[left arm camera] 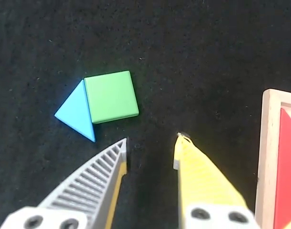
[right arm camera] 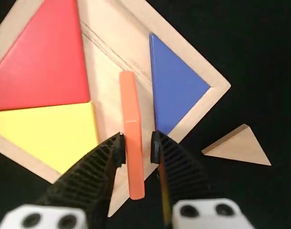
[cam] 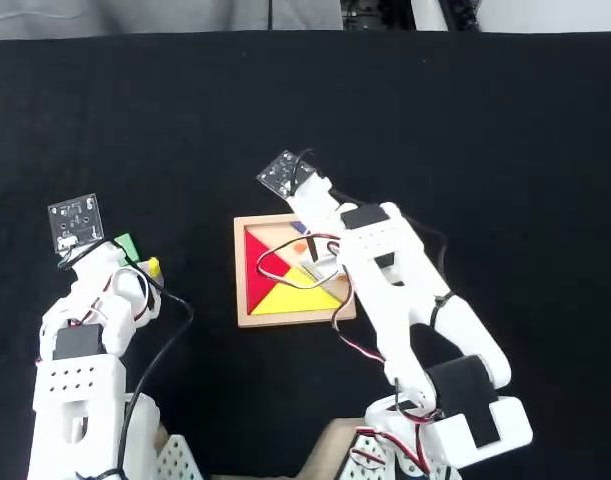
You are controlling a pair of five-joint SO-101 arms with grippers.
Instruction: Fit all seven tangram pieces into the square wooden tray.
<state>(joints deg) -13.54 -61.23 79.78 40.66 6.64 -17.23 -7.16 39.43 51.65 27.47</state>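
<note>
The square wooden tray (cam: pixel 241 272) holds a red triangle (right arm camera: pixel 45 62), a yellow triangle (right arm camera: pixel 50 136) and a blue triangle (right arm camera: pixel 176 88). My right gripper (right arm camera: pixel 137 136) is part open around an orange piece (right arm camera: pixel 130 105), standing on edge in the tray, between the yellow and blue pieces. A plain wooden triangle (right arm camera: pixel 238 147) lies on the cloth just outside the tray's corner. My left gripper (left arm camera: pixel 153 140) hangs open over the cloth, left of the tray rim (left arm camera: pixel 268 157). A green square (left arm camera: pixel 111 96) and a light blue triangle (left arm camera: pixel 76 112) lie touching, just beyond its fingertips.
A black cloth (cam: pixel 465 150) covers the whole table. The right arm (cam: pixel 405 300) stretches over the tray's right side, with its cables hanging above the pieces. The left arm (cam: pixel 85 340) stands at the table's front left.
</note>
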